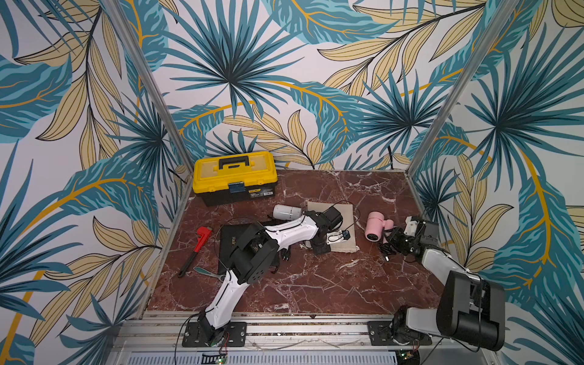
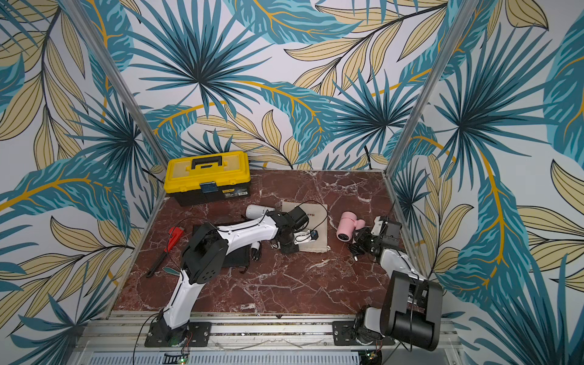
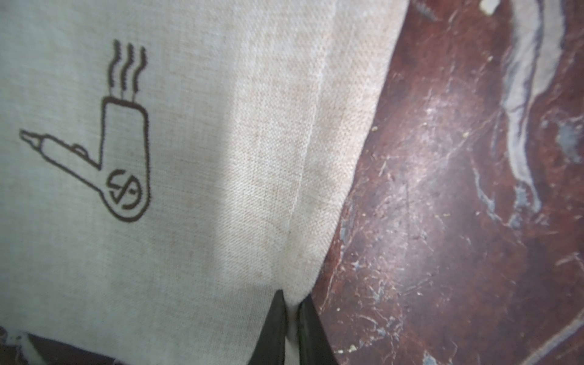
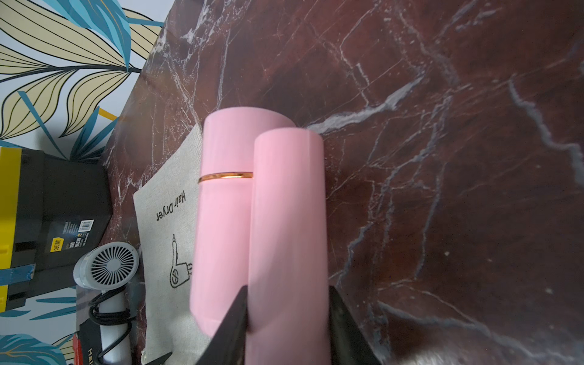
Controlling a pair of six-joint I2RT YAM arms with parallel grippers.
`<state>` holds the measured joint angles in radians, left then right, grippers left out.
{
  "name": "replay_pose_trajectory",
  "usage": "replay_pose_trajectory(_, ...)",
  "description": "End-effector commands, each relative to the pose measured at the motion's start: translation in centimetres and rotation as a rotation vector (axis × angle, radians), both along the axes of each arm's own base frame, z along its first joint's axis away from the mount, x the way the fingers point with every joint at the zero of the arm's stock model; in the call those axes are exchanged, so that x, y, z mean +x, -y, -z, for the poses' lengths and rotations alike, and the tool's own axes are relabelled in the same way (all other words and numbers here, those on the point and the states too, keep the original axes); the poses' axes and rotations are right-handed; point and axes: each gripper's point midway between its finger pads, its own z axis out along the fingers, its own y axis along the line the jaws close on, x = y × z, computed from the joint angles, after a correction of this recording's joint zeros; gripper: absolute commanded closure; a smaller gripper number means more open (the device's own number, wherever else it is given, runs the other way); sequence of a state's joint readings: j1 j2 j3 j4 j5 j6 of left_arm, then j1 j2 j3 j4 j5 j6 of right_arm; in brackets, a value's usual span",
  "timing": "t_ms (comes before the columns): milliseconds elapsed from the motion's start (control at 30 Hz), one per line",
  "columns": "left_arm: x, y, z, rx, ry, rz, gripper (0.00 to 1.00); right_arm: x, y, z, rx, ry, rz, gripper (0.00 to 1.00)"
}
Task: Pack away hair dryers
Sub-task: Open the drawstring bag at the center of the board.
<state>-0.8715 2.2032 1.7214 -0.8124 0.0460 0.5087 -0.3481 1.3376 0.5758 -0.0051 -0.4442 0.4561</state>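
the jaws of our left gripper (image 3: 289, 303) are clenching on a fold of cloth at the edge of the beige pouch (image 3: 189, 158), the tips nearly meeting with fabric between them. we cannot tell whether they are catching one layer or both. the jaws of our right gripper (image 4: 286, 294) are grasping the pink dryer (image 4: 227, 205) by its handle, one finger on each side, with the handle folded alongside the barrel.

in both top views the pink dryer (image 1: 376, 226) is sitting at the right of the table (image 1: 316, 284), near the beige pouch, which lies to its left. whether the dryer is resting on the marble or hanging just above it, we cannot say. its long axis is running straight out from the right wrist, so barrel and handle are pointing away from the jaws.

we are judging the coming move to hinge on this: the pouch lies leftward of the held dryer, the right arm is the nearer one to carry it over, and the left arm is the one placed to lift the cloth open.

the white dryer (image 1: 286, 211) is lying unpacked on the pouch's far-left side, by the black pouch (image 1: 230, 243).
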Motion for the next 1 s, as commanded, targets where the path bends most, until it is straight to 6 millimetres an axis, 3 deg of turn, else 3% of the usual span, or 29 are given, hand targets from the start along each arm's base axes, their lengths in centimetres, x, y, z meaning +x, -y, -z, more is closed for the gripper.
replay_pose_trajectory(0,0.3,1.3,-1.9,-0.071,-0.014,0.008,0.91,-1.5,-0.8,1.5,0.044,-0.057,-0.012,0.94)
replay_pose_trajectory(233,2.5,2.9,-4.2,-0.155,0.003,-0.047,0.94,-2.7,-1.0,-0.5,-0.006,-0.021,-0.031,1.00)
replay_pose_trajectory(600,7.7,3.7,-6.1,-0.230,0.048,-0.217,0.94,-4.0,-3.0,-7.3,0.025,0.172,-0.065,1.00)
replay_pose_trajectory(767,9.0,4.1,-6.6,-0.264,0.046,-0.273,0.95,-5.0,-6.4,-8.9,0.171,0.217,-0.165,1.00)
replay_pose_trajectory(967,10.6,4.8,-8.9,-0.314,0.097,-0.331,0.95,-6.8,-11.5,-7.7,0.198,0.160,-0.325,1.00)
